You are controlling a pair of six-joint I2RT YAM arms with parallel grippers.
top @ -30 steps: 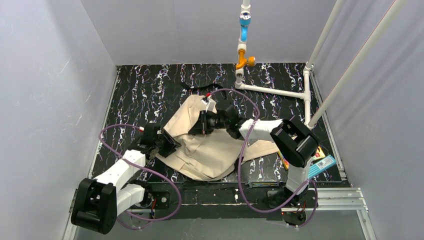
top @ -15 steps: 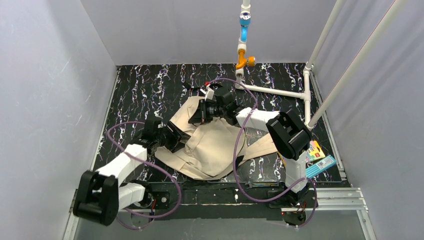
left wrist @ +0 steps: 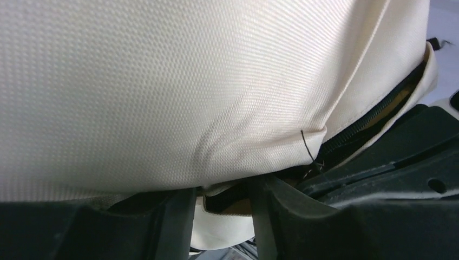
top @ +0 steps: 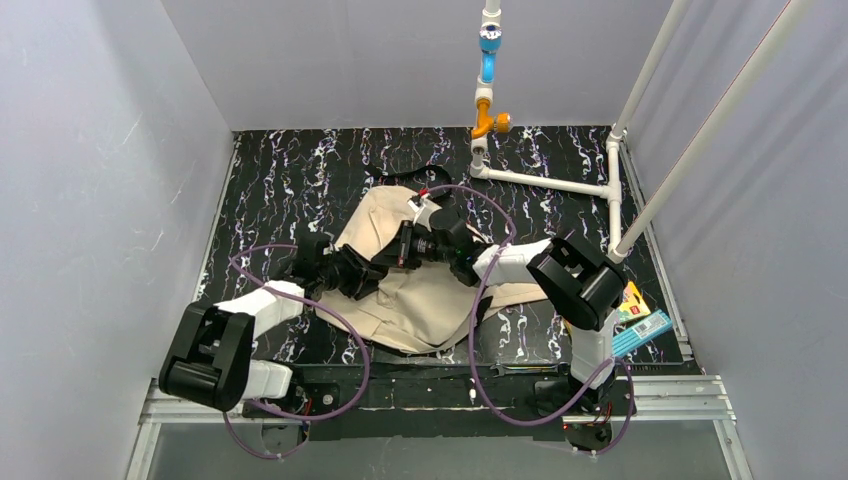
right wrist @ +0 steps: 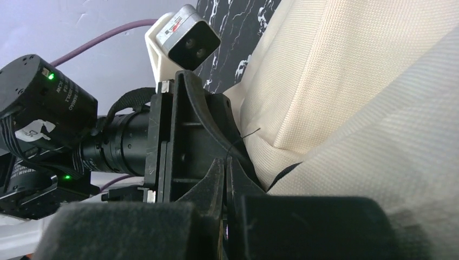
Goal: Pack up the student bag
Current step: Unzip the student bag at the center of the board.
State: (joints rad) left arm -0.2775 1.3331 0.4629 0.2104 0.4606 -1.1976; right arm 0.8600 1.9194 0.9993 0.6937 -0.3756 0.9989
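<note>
Student bag (top: 420,310), illegible label (right wrist: 67,93) on motor (right wrist: 48,108)

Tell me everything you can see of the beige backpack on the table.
The backpack is soft beige woven fabric. It lies rumpled in the middle of the black marbled table, with its black top loop toward the far side. A dark zipper gapes partly open. A fold of its edge lies between the fingers of the left gripper, and the right gripper, shut, sits right against the fabric.
</note>
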